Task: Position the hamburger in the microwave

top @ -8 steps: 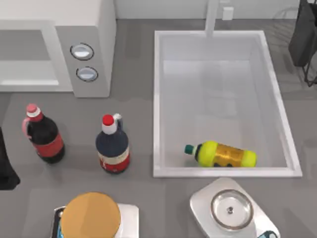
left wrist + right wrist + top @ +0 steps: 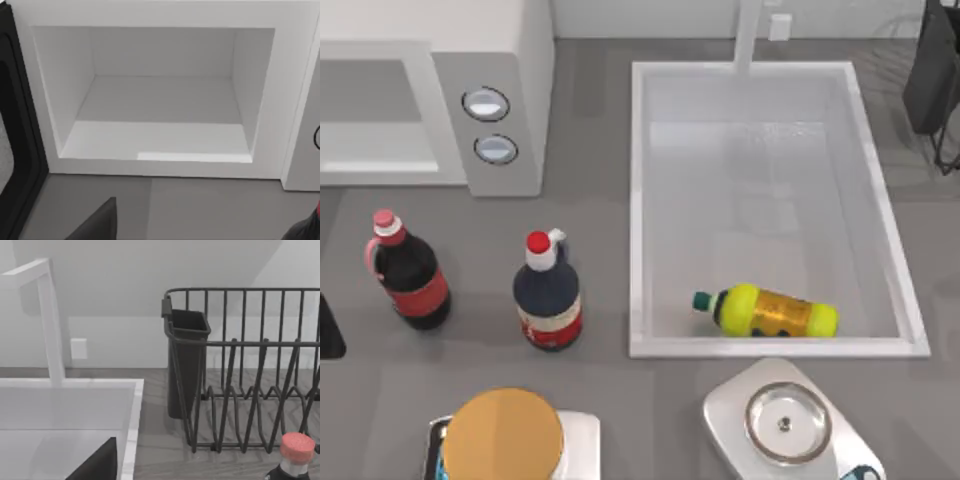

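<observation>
At ten o'clock on the grey counter (image 2: 600,200), the microwave (image 2: 490,60) stands with its door (image 2: 17,130) swung open. Its pale cavity (image 2: 160,100) is bare and faces the left arm (image 2: 328,328), which waits at nine o'clock, presumably to load it. Where the hamburger lies cannot be told, nor whether either hand is open or closed. At two o'clock, the dish rack (image 2: 932,70) sits beside the sink (image 2: 638,200). Behind is a plain white wall (image 2: 150,270).
</observation>
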You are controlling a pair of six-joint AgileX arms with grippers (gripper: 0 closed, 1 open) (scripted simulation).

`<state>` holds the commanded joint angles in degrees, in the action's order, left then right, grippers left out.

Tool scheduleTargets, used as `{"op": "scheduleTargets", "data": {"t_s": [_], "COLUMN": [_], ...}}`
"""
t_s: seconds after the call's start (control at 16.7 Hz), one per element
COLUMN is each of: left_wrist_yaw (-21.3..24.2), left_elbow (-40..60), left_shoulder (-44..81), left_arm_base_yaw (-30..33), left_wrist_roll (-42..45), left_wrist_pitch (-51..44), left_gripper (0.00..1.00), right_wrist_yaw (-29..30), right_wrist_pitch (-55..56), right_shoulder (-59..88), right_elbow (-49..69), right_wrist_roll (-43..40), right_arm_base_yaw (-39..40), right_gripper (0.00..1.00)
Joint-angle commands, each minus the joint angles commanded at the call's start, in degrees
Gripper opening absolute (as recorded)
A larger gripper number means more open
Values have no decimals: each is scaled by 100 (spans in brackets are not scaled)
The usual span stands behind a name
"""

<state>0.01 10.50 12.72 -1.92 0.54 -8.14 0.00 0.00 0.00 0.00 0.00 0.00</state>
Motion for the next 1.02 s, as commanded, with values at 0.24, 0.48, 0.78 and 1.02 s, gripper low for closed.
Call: {"op": "scheduleTargets", "data": {"t_s": [0.24, 0.48, 0.78, 1.02], "left_wrist_yaw": [2, 4, 1, -4], "left_elbow": [1366, 2929, 4748, 5801], "left_shoulder": [1928, 4276, 7094, 8686], "left_arm_base_yaw": [-250, -538, -880, -1081], "left_wrist_roll": [69, 147, 235, 284], "left_wrist_pitch": [-1062, -2281, -3701, -4523], "left_gripper": [100, 100, 100, 100], "right_wrist_yaw": [0, 0, 0, 0], "right_wrist_pitch": [0, 0, 0, 0], "right_shoulder": [0, 0, 0, 0], "right_elbow": [0, 0, 0, 0], "right_wrist_roll": [0, 0, 0, 0], "right_arm_base_yaw": [0, 0, 0, 0], "right_gripper": [100, 100, 100, 100]}}
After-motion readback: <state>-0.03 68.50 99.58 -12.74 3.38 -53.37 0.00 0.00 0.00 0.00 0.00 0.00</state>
